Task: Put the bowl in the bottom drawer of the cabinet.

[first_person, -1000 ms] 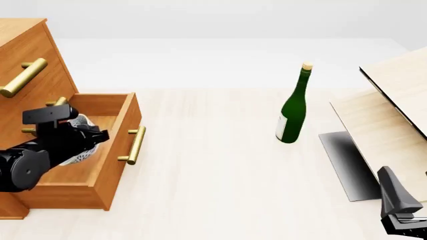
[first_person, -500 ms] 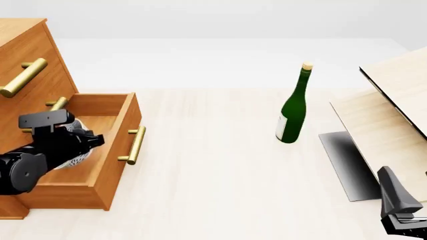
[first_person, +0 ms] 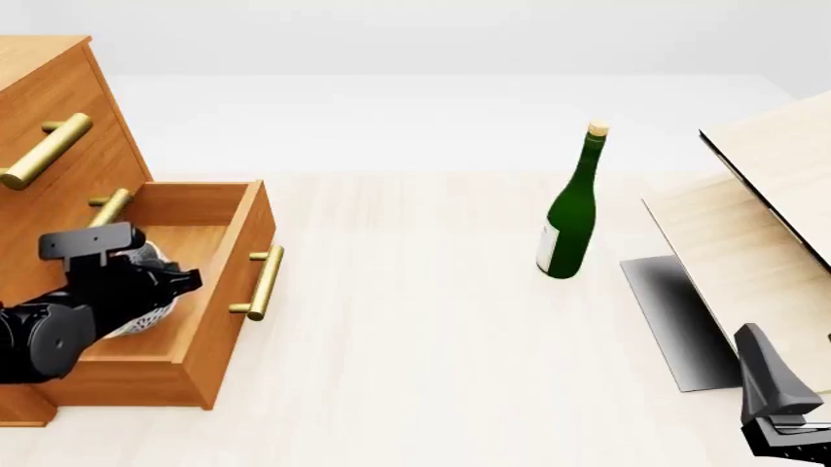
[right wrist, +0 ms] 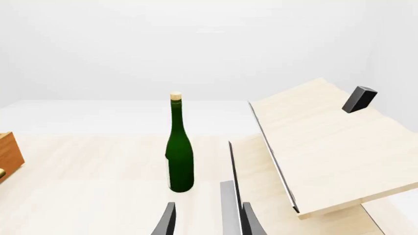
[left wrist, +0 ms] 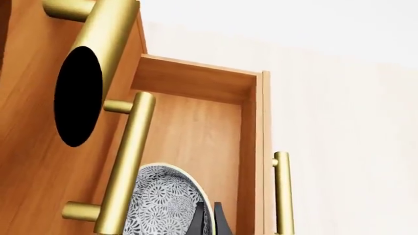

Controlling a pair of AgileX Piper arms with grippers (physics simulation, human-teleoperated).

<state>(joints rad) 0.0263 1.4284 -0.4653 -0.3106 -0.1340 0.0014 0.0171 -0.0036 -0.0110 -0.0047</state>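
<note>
One gripper, the left [first_person: 146,282], is clamped on the bowl [first_person: 154,304] inside the bottom drawer [first_person: 195,336]; the right gripper [right wrist: 207,223] rests apart.

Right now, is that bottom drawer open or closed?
Open. The bottom drawer sticks well out from the cabinet, its inside bare to view, and the left gripper holds the bowl over it.

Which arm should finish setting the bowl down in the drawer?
Left. Its gripper already holds the bowl over the open bottom drawer. The right gripper sits far off near the bottle.
</note>
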